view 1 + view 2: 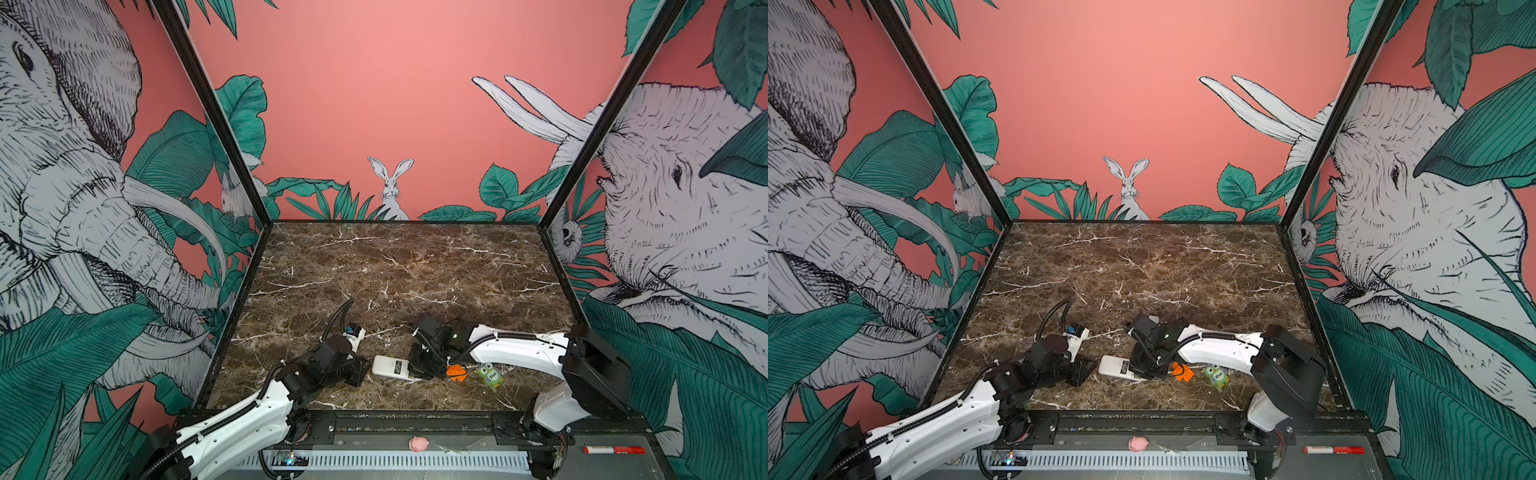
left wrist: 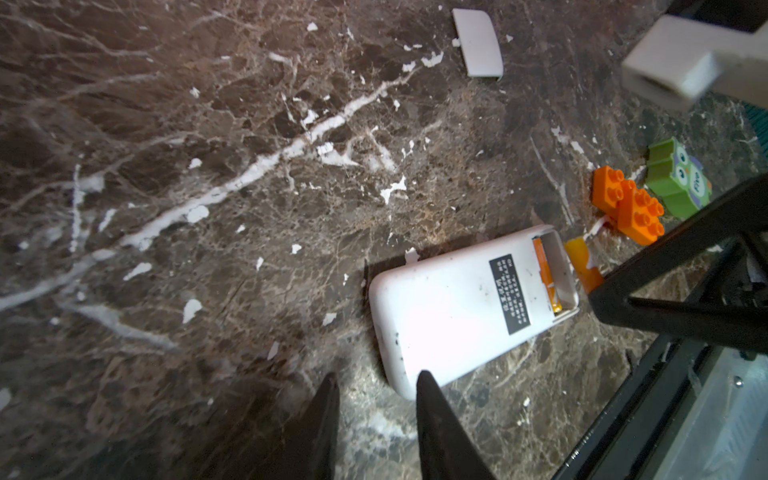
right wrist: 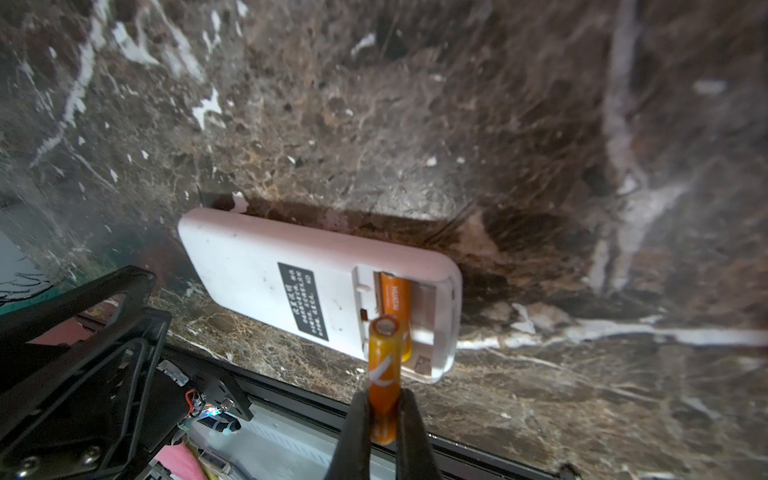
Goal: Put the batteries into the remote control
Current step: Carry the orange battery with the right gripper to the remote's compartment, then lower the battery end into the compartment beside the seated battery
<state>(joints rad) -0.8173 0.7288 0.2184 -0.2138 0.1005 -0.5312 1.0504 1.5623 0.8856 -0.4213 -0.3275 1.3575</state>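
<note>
I'm halfway: first battery (image 3: 394, 299) is sitting in the remote control (image 3: 291, 291), right gripper (image 3: 384, 419) is pinching the second battery (image 3: 384, 374), left gripper (image 2: 377, 374) is hanging slightly parted, empty.

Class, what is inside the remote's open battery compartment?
One orange battery lies inside; the neighbouring slot looks empty. The second battery, in the right gripper, covers the first's near end.

You've got one battery (image 3: 394, 297) plus a second battery (image 3: 384, 374), so two in all. There's one remote control (image 3: 266, 270) and one loose white cover (image 2: 478, 41). Count one green owl toy (image 2: 677, 183) and one orange studded brick (image 2: 627, 203), though it may be two pieces joined. Add one small pink toy (image 1: 418, 444), one red marker (image 1: 614, 450), and two arms: a left arm (image 1: 245, 415) and a right arm (image 1: 515, 347).
</note>
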